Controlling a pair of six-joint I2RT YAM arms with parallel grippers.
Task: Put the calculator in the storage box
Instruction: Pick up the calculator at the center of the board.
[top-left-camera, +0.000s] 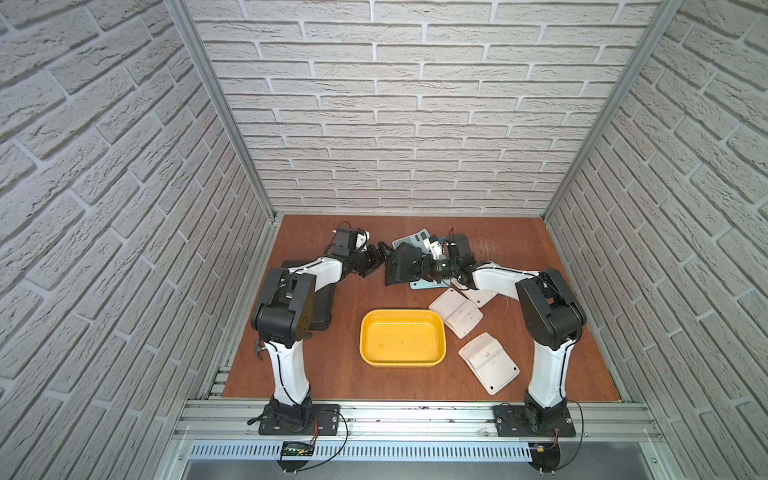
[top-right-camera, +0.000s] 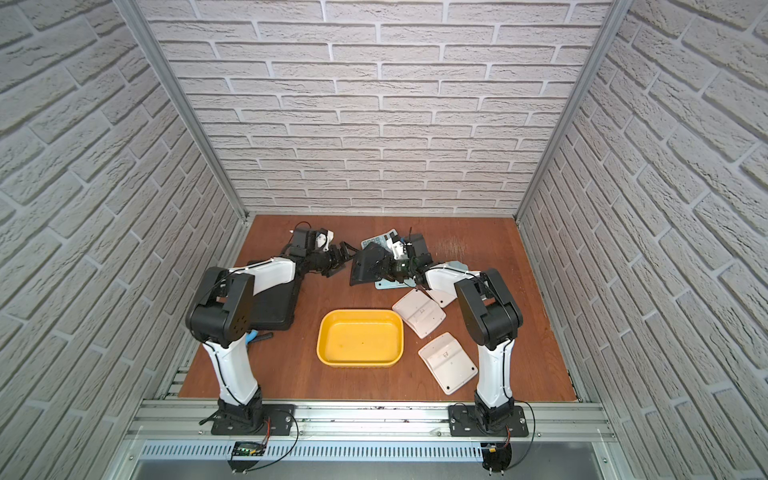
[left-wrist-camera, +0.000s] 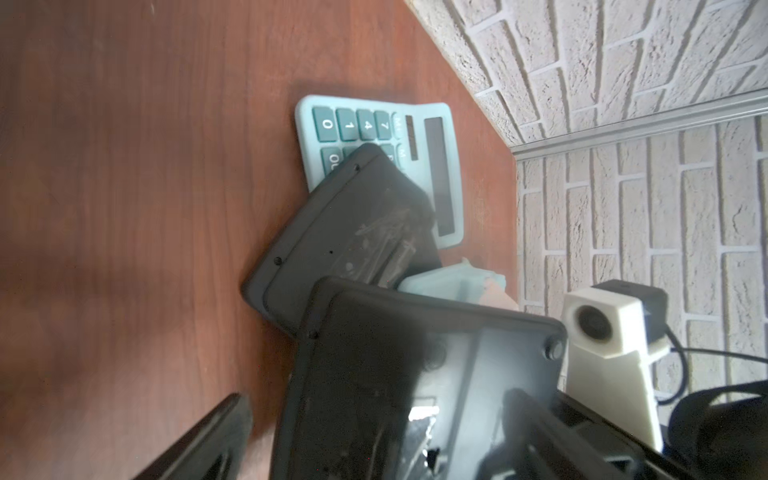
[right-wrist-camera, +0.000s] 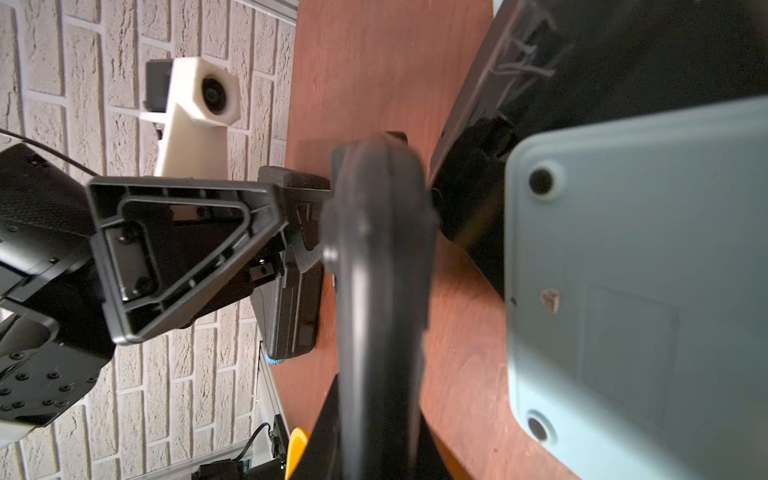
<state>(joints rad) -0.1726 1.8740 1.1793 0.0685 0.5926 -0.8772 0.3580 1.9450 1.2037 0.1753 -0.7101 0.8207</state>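
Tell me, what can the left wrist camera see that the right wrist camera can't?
Only the left wrist view: the teal calculator, keys up, and the right arm's white camera. Only the right wrist view: the underside of a blue calculator and a sliver of the yellow box. Both: the open left gripper, the black calculator in the shut right gripper, and the table.
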